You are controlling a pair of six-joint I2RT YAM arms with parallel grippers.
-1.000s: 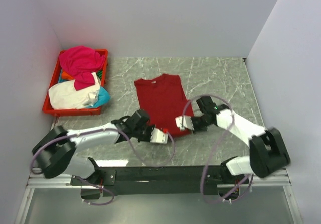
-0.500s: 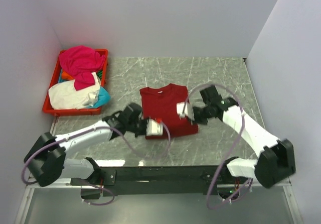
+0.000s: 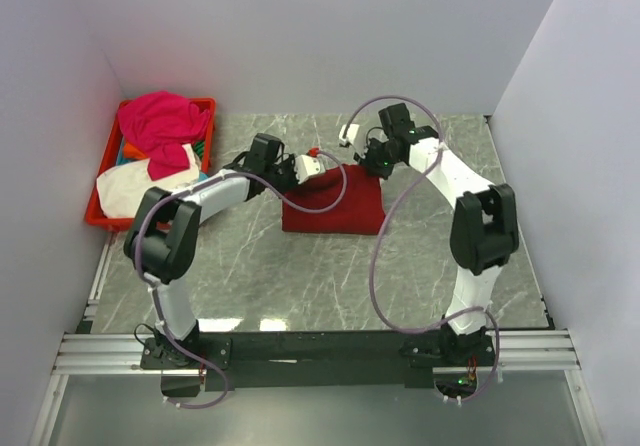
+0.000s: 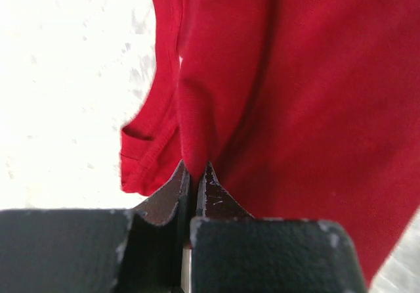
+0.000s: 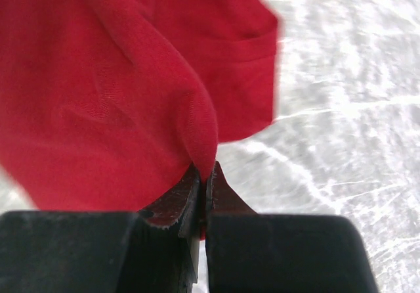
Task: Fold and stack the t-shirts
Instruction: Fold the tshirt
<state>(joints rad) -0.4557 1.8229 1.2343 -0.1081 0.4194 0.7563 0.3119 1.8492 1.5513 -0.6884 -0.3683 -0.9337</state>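
The left end effector is shut tight on a pinch of the dark red t-shirt, and the right end effector grips another fold. The shirt lies folded on the middle of the grey, veined marble surface. Pale walls enclose three sides. At the left edge a red crate holds the magenta t-shirt and the cream-white t-shirt.

A red crate sits at the marble table's far-left corner.
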